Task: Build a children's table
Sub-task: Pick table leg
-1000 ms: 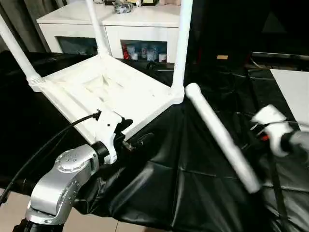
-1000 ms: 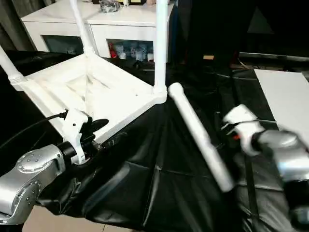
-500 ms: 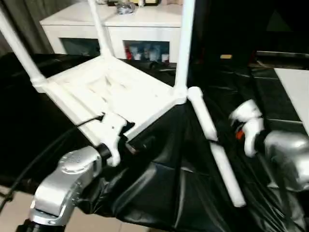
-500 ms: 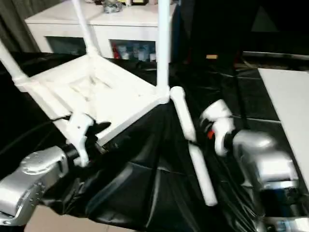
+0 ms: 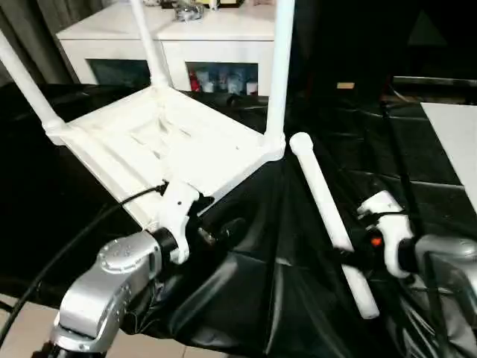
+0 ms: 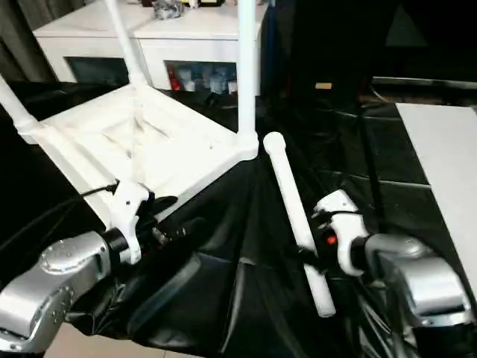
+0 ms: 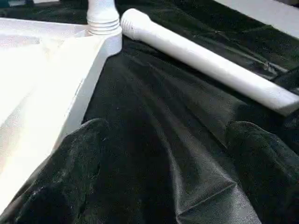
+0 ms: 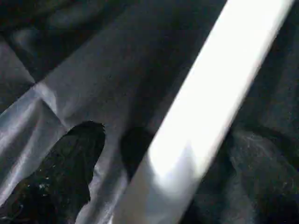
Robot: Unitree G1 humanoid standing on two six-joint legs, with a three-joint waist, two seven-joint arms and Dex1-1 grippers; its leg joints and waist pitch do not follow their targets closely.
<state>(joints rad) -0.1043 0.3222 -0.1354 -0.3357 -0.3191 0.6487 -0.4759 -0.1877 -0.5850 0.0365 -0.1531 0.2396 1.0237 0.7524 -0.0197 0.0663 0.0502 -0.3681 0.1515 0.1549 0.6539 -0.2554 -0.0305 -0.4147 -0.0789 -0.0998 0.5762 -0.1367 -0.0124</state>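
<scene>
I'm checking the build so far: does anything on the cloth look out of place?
Yes. One leg lies loose on the black cloth beside the upturned tabletop, while three others stand in their sockets. The tabletop's near corner, by the left gripper, has no leg. The right gripper is beside the loose one.

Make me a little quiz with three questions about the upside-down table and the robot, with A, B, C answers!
1. Where is the loose leg?
A. on the black cloth
B. on the cabinet
C. in a socket

2. How many legs stand in the tabletop?
A. one
B. three
C. four

3. How is the tabletop lying?
A. ribbed side up
B. smooth side up
C. on its edge

Answers: 1 A, it lies on the black cloth beside the right hand. 2 B, three legs rise from corner sockets. 3 A, the ribs face upward.
</scene>
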